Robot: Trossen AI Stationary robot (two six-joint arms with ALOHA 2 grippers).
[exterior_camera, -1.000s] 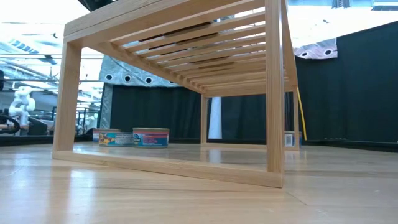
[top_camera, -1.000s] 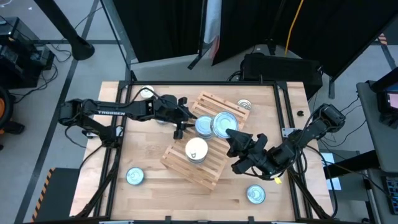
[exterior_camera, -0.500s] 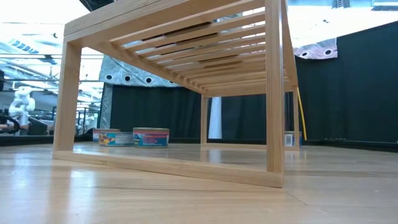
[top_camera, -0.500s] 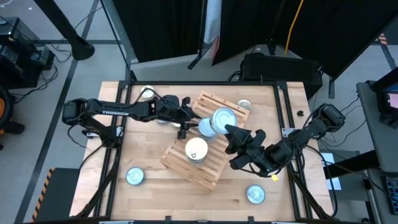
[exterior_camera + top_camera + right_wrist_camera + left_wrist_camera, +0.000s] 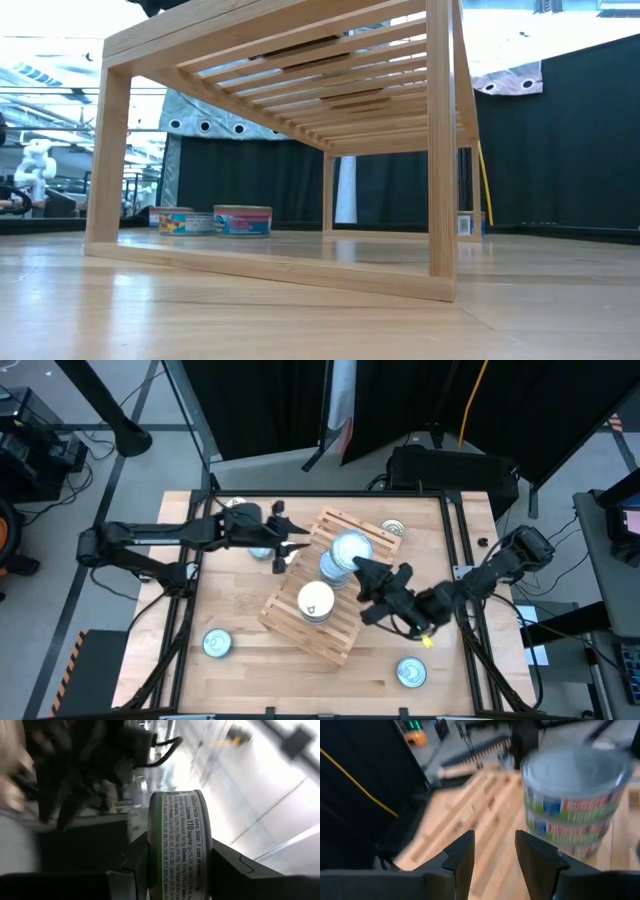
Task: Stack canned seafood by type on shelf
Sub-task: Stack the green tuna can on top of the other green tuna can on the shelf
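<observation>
Right gripper (image 5: 177,865) clamped on tuna tin (image 5: 179,842) across rim, above shelf (image 5: 345,525). Rigid, smooth metal, likely slippery; grip flat faces. Left gripper (image 5: 494,851) jaws apart, empty.

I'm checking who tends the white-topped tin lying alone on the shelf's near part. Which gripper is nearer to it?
Right. The right gripper, shut on a tin, sits beside the white-topped tin. The left gripper is farther, off the shelf.
</observation>
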